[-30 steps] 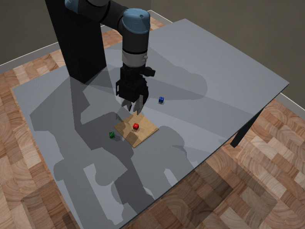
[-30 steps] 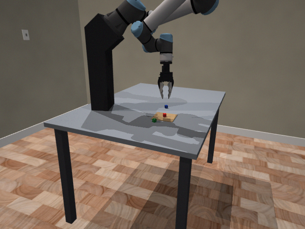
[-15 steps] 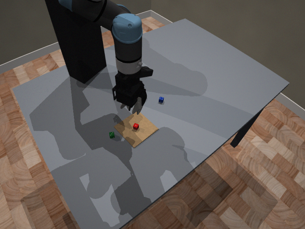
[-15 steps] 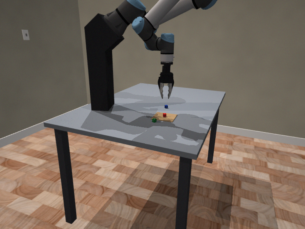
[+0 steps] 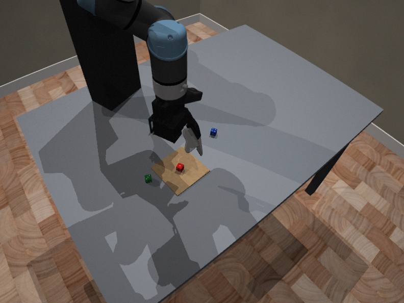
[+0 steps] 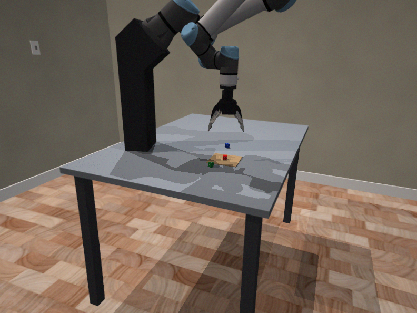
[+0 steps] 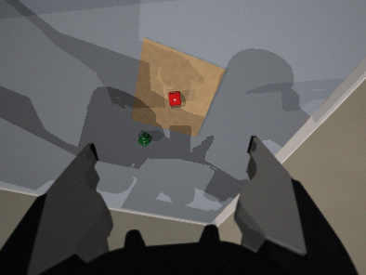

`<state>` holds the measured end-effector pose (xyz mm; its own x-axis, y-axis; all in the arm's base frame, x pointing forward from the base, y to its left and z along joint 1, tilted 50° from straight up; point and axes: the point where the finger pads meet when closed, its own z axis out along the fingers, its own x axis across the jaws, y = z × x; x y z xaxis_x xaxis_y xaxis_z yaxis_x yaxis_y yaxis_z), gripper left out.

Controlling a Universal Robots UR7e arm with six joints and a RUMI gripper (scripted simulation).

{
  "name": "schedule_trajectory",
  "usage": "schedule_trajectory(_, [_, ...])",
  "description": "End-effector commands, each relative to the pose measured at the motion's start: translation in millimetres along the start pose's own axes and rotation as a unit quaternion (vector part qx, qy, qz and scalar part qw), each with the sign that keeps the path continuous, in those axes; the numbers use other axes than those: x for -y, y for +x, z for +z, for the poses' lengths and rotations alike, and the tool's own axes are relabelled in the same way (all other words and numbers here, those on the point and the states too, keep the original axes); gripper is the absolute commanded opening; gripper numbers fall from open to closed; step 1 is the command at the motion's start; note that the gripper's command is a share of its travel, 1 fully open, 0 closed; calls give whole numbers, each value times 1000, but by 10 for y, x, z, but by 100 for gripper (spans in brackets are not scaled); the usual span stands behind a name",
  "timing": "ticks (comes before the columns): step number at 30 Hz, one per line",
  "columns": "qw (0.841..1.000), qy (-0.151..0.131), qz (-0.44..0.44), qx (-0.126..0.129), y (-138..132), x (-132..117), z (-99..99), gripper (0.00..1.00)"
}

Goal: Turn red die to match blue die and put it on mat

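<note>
My gripper (image 5: 177,146) (image 6: 226,130) (image 7: 174,140): spread wide, grasping nothing, above the table (image 5: 293,97) (image 6: 168,188) (image 7: 260,28)
Red die (image 5: 179,167) (image 6: 225,157) (image 7: 175,98): on the mat (image 5: 177,188) (image 6: 235,161) (image 7: 211,74)
Green die (image 5: 148,178) (image 6: 210,164) (image 7: 144,138): just beside the mat

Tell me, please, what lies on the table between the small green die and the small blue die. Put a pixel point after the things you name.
The square tan mat (image 5: 192,176) (image 6: 232,162), with the small red die (image 5: 179,167) (image 6: 225,157) on it, as the top and exterior views show.
</note>
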<state>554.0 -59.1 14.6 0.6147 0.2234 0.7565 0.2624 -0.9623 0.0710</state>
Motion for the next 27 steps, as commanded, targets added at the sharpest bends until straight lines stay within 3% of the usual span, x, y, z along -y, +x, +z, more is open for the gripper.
schedule_trajectory(1, [1000,-2,-14,-1,22,-2,157,100])
schedule_trajectory(3, [1000,-2,-27,-1,19,37,324,100])
schedule_trajectory(8, [999,-2,-34,-1,17,64,414,100])
schedule_trajectory(9, [999,-2,-34,-1,17,64,414,21])
schedule_trajectory(27, [999,-2,-34,-1,17,64,414,21])
